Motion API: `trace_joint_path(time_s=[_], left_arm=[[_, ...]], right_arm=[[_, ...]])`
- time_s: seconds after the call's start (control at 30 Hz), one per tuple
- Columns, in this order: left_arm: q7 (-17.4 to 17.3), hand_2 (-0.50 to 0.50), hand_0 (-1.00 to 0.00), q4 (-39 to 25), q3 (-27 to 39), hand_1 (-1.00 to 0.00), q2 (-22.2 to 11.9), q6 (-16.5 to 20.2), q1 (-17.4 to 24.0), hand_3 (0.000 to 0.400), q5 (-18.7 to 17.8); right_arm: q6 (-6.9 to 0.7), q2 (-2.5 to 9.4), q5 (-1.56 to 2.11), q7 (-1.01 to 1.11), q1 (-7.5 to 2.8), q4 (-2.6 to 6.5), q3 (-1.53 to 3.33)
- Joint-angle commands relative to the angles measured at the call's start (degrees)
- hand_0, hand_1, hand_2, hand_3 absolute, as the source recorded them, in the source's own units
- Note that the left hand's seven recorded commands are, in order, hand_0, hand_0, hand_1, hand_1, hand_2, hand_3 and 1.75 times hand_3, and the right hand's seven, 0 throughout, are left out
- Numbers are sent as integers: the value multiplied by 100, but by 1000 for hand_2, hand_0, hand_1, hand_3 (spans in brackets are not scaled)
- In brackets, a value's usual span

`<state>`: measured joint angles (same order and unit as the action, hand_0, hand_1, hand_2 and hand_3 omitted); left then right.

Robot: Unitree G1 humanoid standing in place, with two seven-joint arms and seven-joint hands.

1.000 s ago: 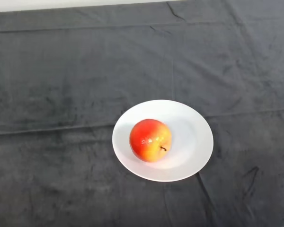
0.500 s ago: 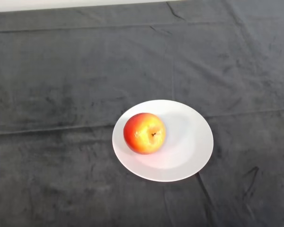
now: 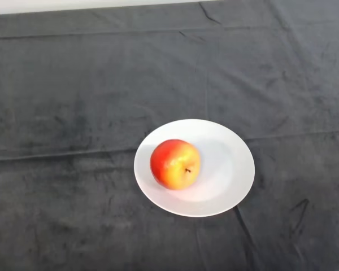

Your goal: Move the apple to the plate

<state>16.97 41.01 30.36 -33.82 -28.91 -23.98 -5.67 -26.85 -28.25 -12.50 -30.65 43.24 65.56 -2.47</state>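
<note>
A red and yellow apple (image 3: 175, 164) lies on the left part of a round white plate (image 3: 229, 166) at the middle of the table. Its stem points toward me and a little to the right.
A dark cloth (image 3: 73, 113) with folds covers the whole table. A pale strip of the table's far edge (image 3: 73, 5) shows at the top left.
The apple has rocked on the plate: it rolled left and up, then back a little to the right, its stem turning.
</note>
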Motion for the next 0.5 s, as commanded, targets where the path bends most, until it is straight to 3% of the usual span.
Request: trace_joint_path(time_s=[0.03,0.5], left_arm=[[-21,0,0,155,14,0,-286,-121,-332,0,-40],[-34,0,0,123,15,0,-286,-108,-312,0,-53]], right_arm=[[-10,-42,-10,-4,-85,196,4],[-8,-42,-8,-5,-85,198,5]])
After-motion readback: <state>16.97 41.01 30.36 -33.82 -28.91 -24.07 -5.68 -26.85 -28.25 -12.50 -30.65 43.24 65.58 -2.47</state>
